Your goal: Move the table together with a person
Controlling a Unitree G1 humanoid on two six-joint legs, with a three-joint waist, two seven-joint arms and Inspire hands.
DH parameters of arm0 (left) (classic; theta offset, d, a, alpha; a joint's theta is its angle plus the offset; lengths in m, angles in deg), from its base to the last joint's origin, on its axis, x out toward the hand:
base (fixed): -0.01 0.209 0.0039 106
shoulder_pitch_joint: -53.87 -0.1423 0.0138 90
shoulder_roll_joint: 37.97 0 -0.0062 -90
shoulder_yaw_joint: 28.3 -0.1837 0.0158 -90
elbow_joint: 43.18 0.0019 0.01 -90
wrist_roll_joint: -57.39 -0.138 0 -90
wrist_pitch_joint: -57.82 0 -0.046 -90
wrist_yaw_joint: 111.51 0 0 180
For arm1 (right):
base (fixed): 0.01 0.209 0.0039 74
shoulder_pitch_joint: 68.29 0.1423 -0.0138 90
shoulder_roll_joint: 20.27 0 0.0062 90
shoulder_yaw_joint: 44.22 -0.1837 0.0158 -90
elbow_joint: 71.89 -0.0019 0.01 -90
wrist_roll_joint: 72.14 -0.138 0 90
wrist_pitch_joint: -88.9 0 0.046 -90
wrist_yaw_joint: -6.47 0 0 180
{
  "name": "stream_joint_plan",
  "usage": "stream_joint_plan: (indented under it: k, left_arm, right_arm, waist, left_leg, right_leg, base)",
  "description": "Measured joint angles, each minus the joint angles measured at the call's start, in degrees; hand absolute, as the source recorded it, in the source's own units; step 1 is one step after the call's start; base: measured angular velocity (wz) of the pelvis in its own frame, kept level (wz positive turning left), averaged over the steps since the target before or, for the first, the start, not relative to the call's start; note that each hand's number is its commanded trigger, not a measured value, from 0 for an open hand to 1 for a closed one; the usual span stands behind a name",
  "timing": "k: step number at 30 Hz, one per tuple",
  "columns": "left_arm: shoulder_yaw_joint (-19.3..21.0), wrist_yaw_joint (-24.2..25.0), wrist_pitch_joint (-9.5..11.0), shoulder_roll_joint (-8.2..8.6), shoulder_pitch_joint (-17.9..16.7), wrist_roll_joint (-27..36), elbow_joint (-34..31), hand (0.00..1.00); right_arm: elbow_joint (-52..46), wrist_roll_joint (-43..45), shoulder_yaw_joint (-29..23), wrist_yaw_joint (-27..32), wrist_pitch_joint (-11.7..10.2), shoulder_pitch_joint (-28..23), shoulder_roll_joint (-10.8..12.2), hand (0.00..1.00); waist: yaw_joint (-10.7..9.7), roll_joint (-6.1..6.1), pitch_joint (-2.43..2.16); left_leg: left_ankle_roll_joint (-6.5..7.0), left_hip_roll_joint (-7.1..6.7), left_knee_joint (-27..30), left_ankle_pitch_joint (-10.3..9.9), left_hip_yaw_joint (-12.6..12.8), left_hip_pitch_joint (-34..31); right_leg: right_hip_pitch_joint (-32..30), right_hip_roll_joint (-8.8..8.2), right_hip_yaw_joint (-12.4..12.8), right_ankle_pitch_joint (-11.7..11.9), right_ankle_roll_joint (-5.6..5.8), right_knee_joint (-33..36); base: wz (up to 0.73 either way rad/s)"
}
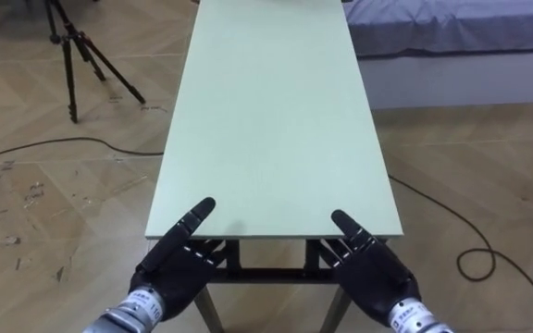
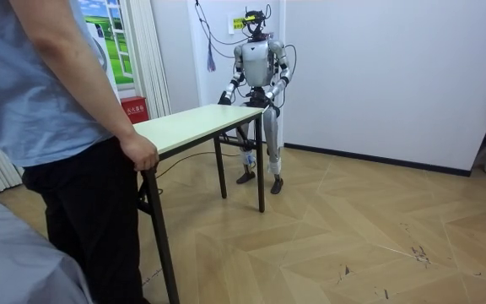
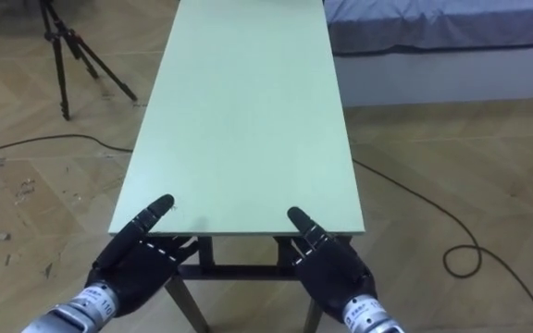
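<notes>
Fingers of the robot's black left hand (image 1: 176, 268) and black right hand (image 1: 378, 273) reach under the near short edge of a long pale green rectangular table with dark metal legs (image 1: 276, 120). In the left eye view each thumb hovers above that edge. What goes beneath the board is hidden, so I cannot tell whether the fingers touch it from below. Ahead of the thumbs the tabletop stretches away bare. Off to the left of the left thumb stands a black tripod (image 1: 81, 46) on the wooden floor. Beyond the right thumb and to its right is a low bed with a grey-blue cover (image 1: 452, 28).

The room view shows the robot upright at the far end of the table, both arms forward at its edge. At the near end a person's hand (image 2: 140, 152) curls over the table corner.

The right eye view gives the same placement: a thumb hovering near each corner.

Judging by this, the robot's end is not yet gripped and the carry has not begun. Whether the legs are off the floor I cannot tell. The grip, the walk and the setting-down are left.
</notes>
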Motion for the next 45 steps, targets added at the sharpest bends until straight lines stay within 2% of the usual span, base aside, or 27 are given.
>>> stream_joint_plan:
  k: [3,5,9,13,17,19,20,21,22,23,24,25,29,32,37,44,45]
  left_arm:
    - [0.4,1.1,0.0,0.63,0.0,0.4,0.8,0.0]
    - [1.2,2.1,0.0,1.79,0.0,0.8,1.7,0.0]
    - [1.5,2.5,0.0,2.33,0.0,1.0,2.3,0.0]
    - [2.5,2.6,0.0,3.89,0.0,1.1,2.8,0.0]
    - [3.6,2.3,0.4,5.5,0.0,2.2,2.9,0.0]
    - [3.7,2.1,0.4,5.6,0.0,2.4,2.9,0.0]
    - [3.7,2.1,0.4,5.66,0.0,2.5,2.9,0.11]
    - [3.8,2.0,0.7,5.87,0.0,2.7,2.9,0.54]
    - [3.7,1.8,1.0,6.07,0.0,3.0,2.9,0.62]
    - [3.7,1.7,1.2,6.15,0.0,3.3,2.9,0.82]
    - [3.7,1.6,1.3,6.17,0.0,3.3,2.9,0.96]
    - [3.8,1.5,1.4,6.27,0.0,3.3,2.9,1.0]
    - [3.8,1.1,2.0,6.8,0.0,3.3,3.0,1.0]
    - [3.8,0.9,2.4,8.07,0.8,3.2,5.6,1.0]
    - [3.8,0.2,3.1,9.23,1.7,3.3,7.9,1.0]
    - [3.8,-1.2,4.1,9.3,2.7,2.2,8.4,1.0]
    - [3.8,-1.4,4.1,9.38,3.0,2.1,8.6,1.0]
  right_arm:
    - [0.5,-2.1,0.0,0.1,0.0,0.0,0.4,0.0]
    - [0.5,-3.8,-0.1,0.8,0.0,0.1,0.8,0.0]
    - [0.5,-4.5,-0.4,1.6,0.0,0.2,1.5,0.0]
    - [0.3,-5.8,-0.4,2.7,0.0,0.3,1.6,0.0]
    - [-0.1,-6.2,-0.7,4.1,-0.3,0.5,2.7,0.0]
    - [-0.2,-6.2,-0.7,4.6,-0.3,0.7,2.7,0.0]
    - [-0.2,-6.2,-0.7,4.7,-0.3,0.7,2.8,0.0]
    - [-0.2,-6.2,-0.7,4.8,-0.3,0.8,2.9,0.09]
    - [-0.2,-6.2,-0.7,4.9,-0.3,0.8,2.9,0.45]
    - [-0.2,-6.2,-0.7,5.0,-0.3,0.8,3.0,0.96]
    - [-0.2,-6.2,-0.7,5.0,-0.3,0.9,3.0,1.0]
    - [-0.2,-6.2,-0.7,5.3,-0.3,1.0,3.1,1.0]
    - [-0.3,-6.3,-0.7,5.9,-0.6,1.0,3.6,1.0]
    - [-0.3,-6.2,-0.6,10.5,-0.9,1.2,4.1,1.0]
    - [-0.1,-6.2,-0.4,12.5,-1.6,1.3,5.3,1.0]
    - [-0.2,-6.1,0.0,14.0,-1.7,2.0,6.0,1.0]
    - [-0.2,-6.0,0.2,14.6,-2.2,2.3,6.0,1.0]
  waist:
    - [0.0,-0.04,-0.04]
    - [0.0,-0.01,-0.06]
    - [0.2,0.17,-0.16]
    - [0.2,0.24,-0.2]
    - [0.2,0.31,-0.17]
    - [0.0,0.3,-0.16]
    - [-0.1,0.3,-0.16]
    - [-0.1,0.3,-0.16]
    - [-0.1,0.3,-0.16]
    - [-0.2,0.29,-0.15]
    - [-0.2,0.28,-0.15]
    - [-0.2,0.25,-0.13]
    - [-0.2,0.21,-0.09]
    - [0.0,0.25,0.07]
    - [0.1,0.08,0.33]
    - [-0.1,-0.12,0.52]
    - [-0.2,-0.11,0.53]
  left_leg:
    - [0.0,0.0,0.0,0.0,0.0,0.0]
    - [0.0,-0.01,0.0,0.0,-0.1,-0.1]
    - [0.0,0.0,0.0,0.0,-0.1,0.1]
    - [0.0,0.01,0.0,0.0,-0.1,0.3]
    - [0.01,-0.02,0.0,0.0,-0.1,0.3]
    - [0.02,-0.04,0.0,0.0,-0.1,0.3]
    - [0.02,-0.04,0.0,0.0,-0.1,0.3]
    - [0.03,-0.03,0.0,0.0,-0.1,0.2]
    - [0.03,-0.02,0.0,0.0,-0.1,0.1]
    - [0.03,-0.02,0.0,0.0,-0.1,0.1]
    - [0.03,-0.02,-0.1,0.0,-0.1,0.1]
    - [0.03,-0.02,-0.1,0.0,-0.1,0.1]
    - [0.03,-0.02,-0.2,0.0,-0.1,0.1]
    - [0.03,-0.04,-0.1,0.0,-0.1,0.0]
    - [0.08,-0.11,-0.2,0.0,-0.1,-0.2]
    - [0.08,-0.13,-0.5,0.0,0.0,-0.1]
    - [0.08,-0.13,-0.5,0.0,0.0,-0.1]
  right_leg:
    - [0.0,0.0,0.1,0.0,0.0,0.1]
    - [0.0,0.0,0.1,0.0,0.0,0.2]
    - [0.0,0.01,0.1,0.0,-0.01,0.4]
    - [0.0,0.01,0.2,0.0,0.0,0.7]
    - [-0.1,0.02,0.4,0.0,-0.01,0.8]
    - [-0.1,0.02,0.4,0.0,-0.02,0.8]
    - [-0.1,0.02,0.4,0.0,-0.02,0.8]
    - [-0.1,0.02,0.4,0.0,-0.03,0.8]
    - [-0.1,0.02,0.4,0.0,-0.04,0.8]
    - [-0.1,0.02,0.4,0.0,-0.04,0.8]
    - [-0.1,0.02,0.4,0.0,-0.05,0.8]
    - [-0.1,0.02,0.4,0.0,-0.05,0.8]
    - [-0.2,0.02,0.4,0.0,-0.05,0.8]
    - [-0.4,0.02,0.4,0.0,-0.05,0.8]
    - [-1.2,0.01,0.9,0.0,-0.04,0.7]
    - [-1.4,0.02,1.1,0.0,-0.02,0.7]
    - [-1.4,0.02,1.1,0.0,-0.02,0.7]
  base:
    - [0.0]
    - [0.0]
    - [0.0]
    - [0.0]
    - [0.0]
    - [0.0]
    - [0.0]
    - [0.0]
    - [0.0]
    - [0.0]
    - [0.0]
    - [0.0]
    - [0.0]
    - [0.0]
    - [-0.02]
    - [-0.01]
    - [0.0]
